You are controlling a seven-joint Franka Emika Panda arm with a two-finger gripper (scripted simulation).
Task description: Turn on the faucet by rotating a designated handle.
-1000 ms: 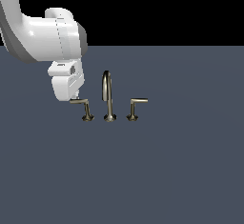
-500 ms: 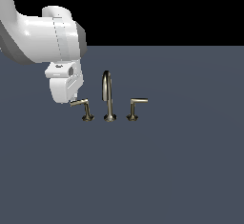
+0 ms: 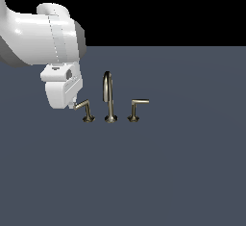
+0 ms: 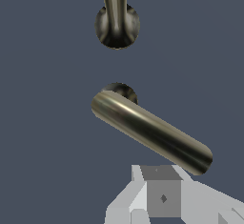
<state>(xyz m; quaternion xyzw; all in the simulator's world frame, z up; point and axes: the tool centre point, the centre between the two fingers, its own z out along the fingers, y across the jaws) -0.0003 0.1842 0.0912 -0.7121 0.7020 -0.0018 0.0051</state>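
Observation:
The faucet (image 3: 109, 98) stands on a dark grey surface with its tall arched spout in the middle. The designated handle (image 3: 85, 107) is the lever on the exterior view's left, and its thin arm slants down toward my gripper (image 3: 72, 106). My white hand hangs over the arm's tip and touches it. In the wrist view the handle (image 4: 150, 131) is a thick brassy bar lying at an angle just past my gripper (image 4: 162, 195). The fingertips look pressed together with nothing between them. The spout (image 4: 116, 8) rises beyond the bar.
The mirror-image lever (image 3: 137, 106) stands on the exterior view's right of the spout, its arm pointing right. The flat grey surface (image 3: 182, 172) stretches all around the faucet. My bulky white arm (image 3: 43, 40) fills the upper part of the exterior view's left.
The designated handle's arm has swung from level to slanting, its tip lower and nearer the camera. My hand has shifted slightly down with it.

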